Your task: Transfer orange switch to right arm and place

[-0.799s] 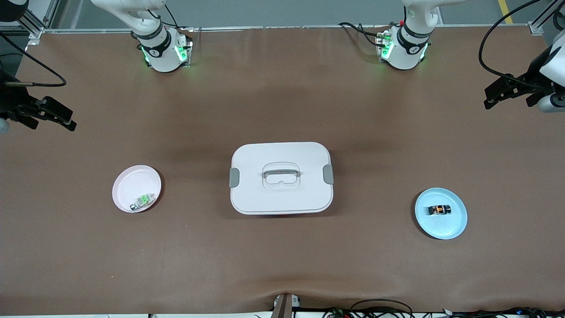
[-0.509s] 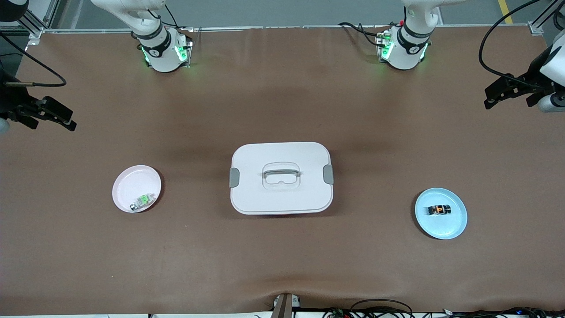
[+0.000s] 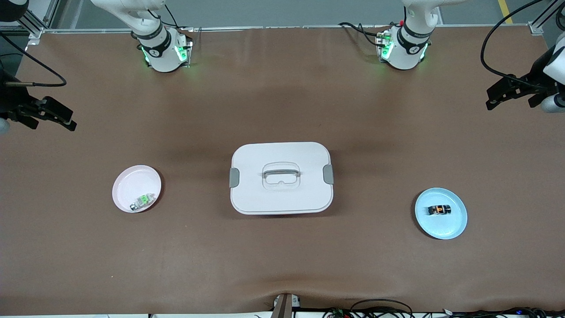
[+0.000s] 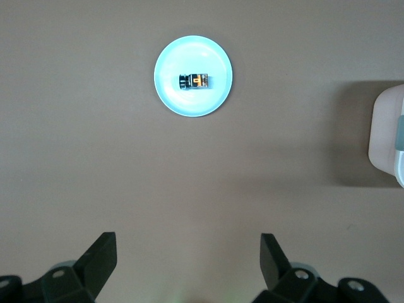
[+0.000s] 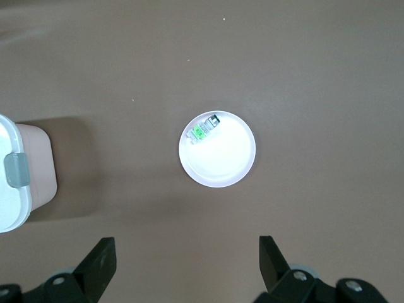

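The orange switch [image 3: 439,210] [image 4: 195,81], a tiny black block with an orange face, lies on a light blue plate [image 3: 454,225] [image 4: 170,95] toward the left arm's end of the table. My left gripper [image 3: 501,95] [image 4: 188,259] hangs open and empty high over that end, well apart from the plate. High over the table's other end, my right gripper [image 3: 55,115] [image 5: 187,259] is open and empty too, with a pink plate [image 3: 130,176] [image 5: 227,164] in its wrist view.
A pale silver-and-green switch [image 3: 142,201] [image 5: 205,128] rests on the pink plate. A white lidded box [image 3: 281,176] with grey latches and a handle stands at the table's middle, between the two plates. Both arm bases stand along the table's edge farthest from the front camera.
The left gripper has shifted slightly outward at its end of the table. Nothing else has moved.
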